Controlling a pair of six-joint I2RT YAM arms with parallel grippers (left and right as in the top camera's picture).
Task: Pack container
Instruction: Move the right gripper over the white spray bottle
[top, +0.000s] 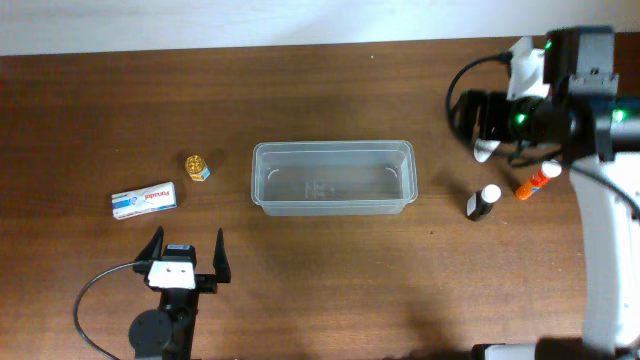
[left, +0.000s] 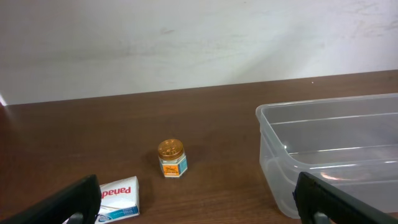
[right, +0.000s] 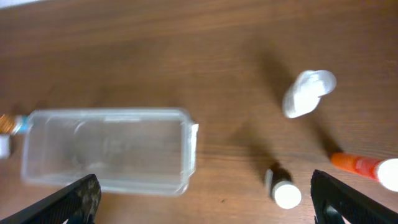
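Left gripper (top: 186, 246): low at the near edge of the table (top: 80, 120), jaws spread wide, its dark fingers (left: 68, 202) framing the bottom corners of the left wrist view with nothing held between them. Just ahead of it and a little to its left lies a white box (top: 144, 201) with blue print, flat on the table. Beyond the box stands a small jar (top: 197, 166) with a gold lid, upright, apart from the box. To the right of the jar, near but not touching, sits the container (top: 330, 147), upright at the middle of the table, long side running left to right; the wood shows through its clear floor. Right gripper (right: 204, 180): held high over the far right part of the table, jaws wide apart, the dark fingers (right: 78, 199) at the bottom corners of the right wrist view. In the overhead view the arm and its camera housing hide the fingers themselves. Below it on the table lie a white object (right: 308, 93), too blurred to name, a dark bottle (top: 482, 202) with a white cap just right of the container, and an orange tube (top: 537, 182) with a white cap further right, all apart from one another.
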